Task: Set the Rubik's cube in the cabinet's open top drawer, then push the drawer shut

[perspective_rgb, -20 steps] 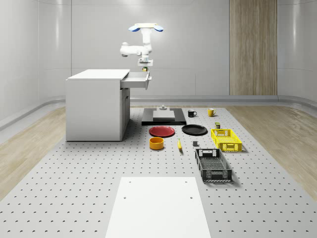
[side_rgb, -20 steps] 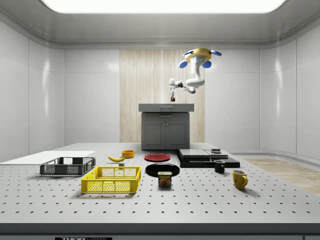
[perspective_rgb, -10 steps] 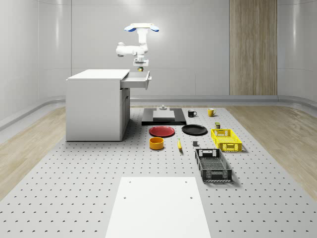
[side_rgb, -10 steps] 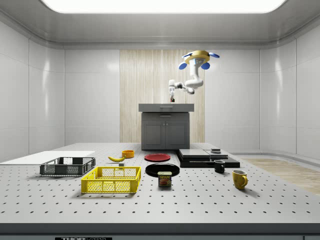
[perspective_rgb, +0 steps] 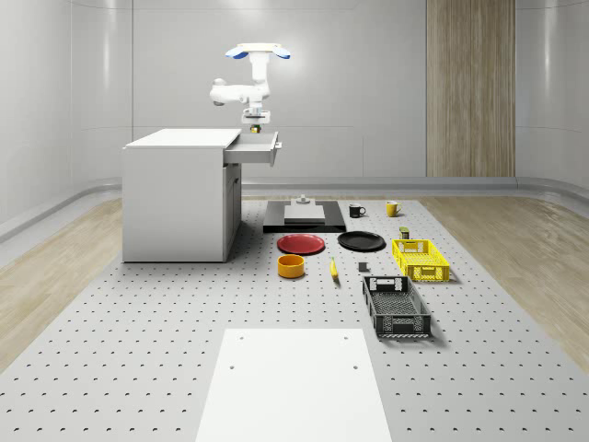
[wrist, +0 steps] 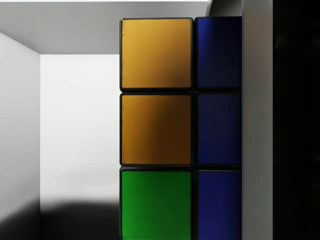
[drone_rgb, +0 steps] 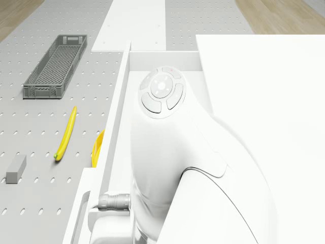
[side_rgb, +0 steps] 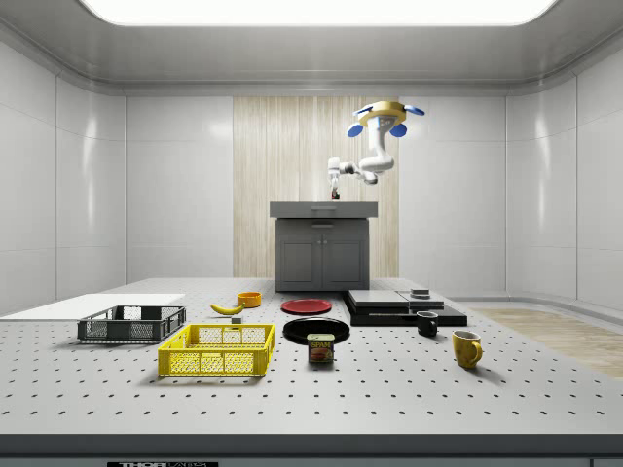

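Observation:
The drone (perspective_rgb: 258, 51) hovers above the white cabinet's (perspective_rgb: 175, 198) open top drawer (perspective_rgb: 255, 149). Its arm bends down, and the gripper (perspective_rgb: 250, 124) hangs just over the drawer, shut on the Rubik's cube (perspective_rgb: 250, 130). In the side view the gripper (side_rgb: 334, 193) sits right above the cabinet top (side_rgb: 323, 207). In the wrist view the Rubik's cube (wrist: 156, 130) shows orange, green and blue tiles, pressed against a dark finger (wrist: 295, 120), with the drawer's white inside (wrist: 80, 135) behind it. In the drone view the arm (drone_rgb: 162, 132) stands over the drawer's inside.
On the floor beside the cabinet lie a red plate (perspective_rgb: 301, 243), a black plate (perspective_rgb: 361, 241), an orange bowl (perspective_rgb: 291, 266), a banana (drone_rgb: 66, 133), a grey block (drone_rgb: 16, 168), a yellow crate (perspective_rgb: 420, 259) and a black crate (perspective_rgb: 396, 306). Mugs (perspective_rgb: 356, 210) stand near a black platform (perspective_rgb: 304, 216).
Drone and arm have shifted towards the whole-scene view's left, carrying the gripper and cube from the drawer's front edge to further over the drawer.

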You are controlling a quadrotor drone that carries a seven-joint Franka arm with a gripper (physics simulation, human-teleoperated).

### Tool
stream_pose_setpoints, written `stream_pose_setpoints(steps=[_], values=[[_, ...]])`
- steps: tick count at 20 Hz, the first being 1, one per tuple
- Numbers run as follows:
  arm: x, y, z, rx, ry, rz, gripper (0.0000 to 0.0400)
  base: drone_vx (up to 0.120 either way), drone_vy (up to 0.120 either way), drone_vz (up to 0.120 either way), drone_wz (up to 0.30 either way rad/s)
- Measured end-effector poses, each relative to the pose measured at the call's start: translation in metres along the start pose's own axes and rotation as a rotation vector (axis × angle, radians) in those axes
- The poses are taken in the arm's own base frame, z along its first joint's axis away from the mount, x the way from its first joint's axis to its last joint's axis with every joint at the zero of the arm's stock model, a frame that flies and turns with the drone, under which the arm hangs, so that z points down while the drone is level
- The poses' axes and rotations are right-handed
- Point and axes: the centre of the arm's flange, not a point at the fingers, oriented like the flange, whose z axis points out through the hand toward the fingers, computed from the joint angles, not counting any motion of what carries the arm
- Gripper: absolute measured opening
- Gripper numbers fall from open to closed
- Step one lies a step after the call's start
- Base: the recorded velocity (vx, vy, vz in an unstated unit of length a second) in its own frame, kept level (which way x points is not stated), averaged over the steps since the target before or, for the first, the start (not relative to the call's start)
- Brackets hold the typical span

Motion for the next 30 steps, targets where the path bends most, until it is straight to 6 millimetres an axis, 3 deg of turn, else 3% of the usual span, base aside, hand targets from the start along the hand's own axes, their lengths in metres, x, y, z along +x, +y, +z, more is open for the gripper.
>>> stream_pose_setpoints(steps=[23, 30], values=[[0.0, 0.0, 0.106, 0.0, 0.0, 0.001, 0.0325, 0.0, 0.0, 0.0, 0.0], [0.0, 0.0, 0.118, 0.0, 0.0, 0.0, 0.0386, 0.0, 0.0, 0.0, 0.0]])
